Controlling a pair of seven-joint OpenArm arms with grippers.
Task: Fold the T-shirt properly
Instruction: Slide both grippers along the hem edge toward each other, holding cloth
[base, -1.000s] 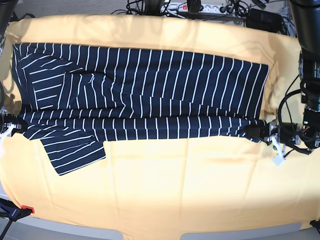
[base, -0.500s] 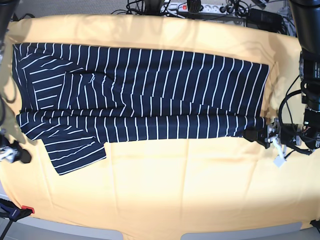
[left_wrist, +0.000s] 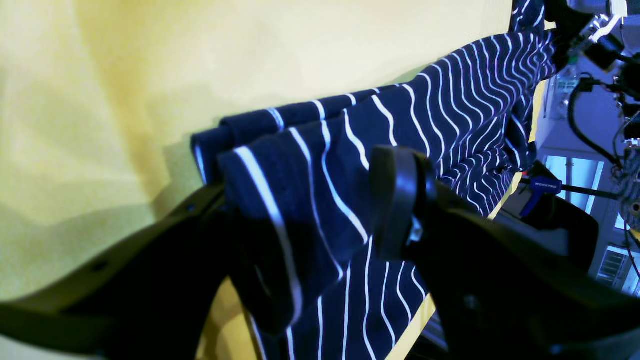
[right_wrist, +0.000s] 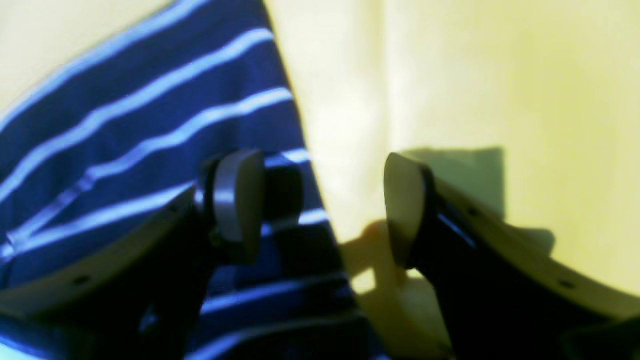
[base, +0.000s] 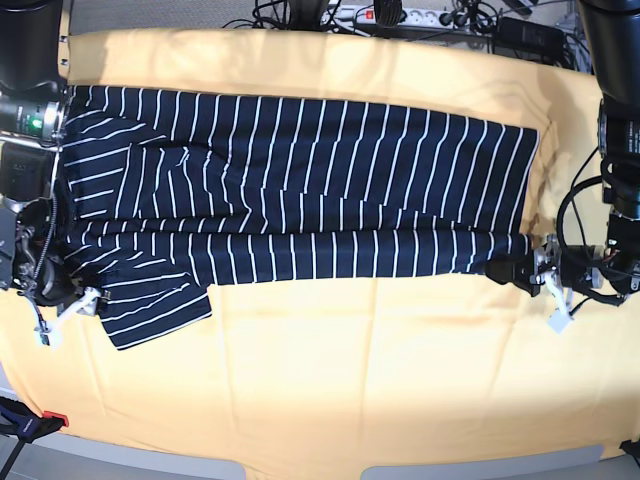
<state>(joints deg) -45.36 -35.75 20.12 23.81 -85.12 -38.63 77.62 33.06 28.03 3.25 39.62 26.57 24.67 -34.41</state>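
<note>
The navy T-shirt (base: 300, 180) with white stripes lies lengthwise across the yellow cloth (base: 350, 370), its near long edge folded over and one sleeve (base: 150, 305) sticking out at the lower left. My left gripper (base: 505, 270) sits at the shirt's right end, open; in the left wrist view the folded hem (left_wrist: 310, 200) lies loosely between its spread fingers (left_wrist: 400, 200). At the sleeve, my right gripper (base: 62, 315) is open too. In the right wrist view, one finger (right_wrist: 240, 200) hangs over the striped edge (right_wrist: 150, 125) and the other over bare cloth (right_wrist: 450, 75).
A power strip and tangled cables (base: 400, 15) run along the table's far edge. A clamp with a red tip (base: 40, 420) grips the cloth at the front left corner. The right arm's body (base: 30, 100) looms over the shirt's left end.
Both grippers have opened and let go of the shirt's near folded edge. The right arm drew off to the left, then came back over the shirt's left end by the sleeve.
</note>
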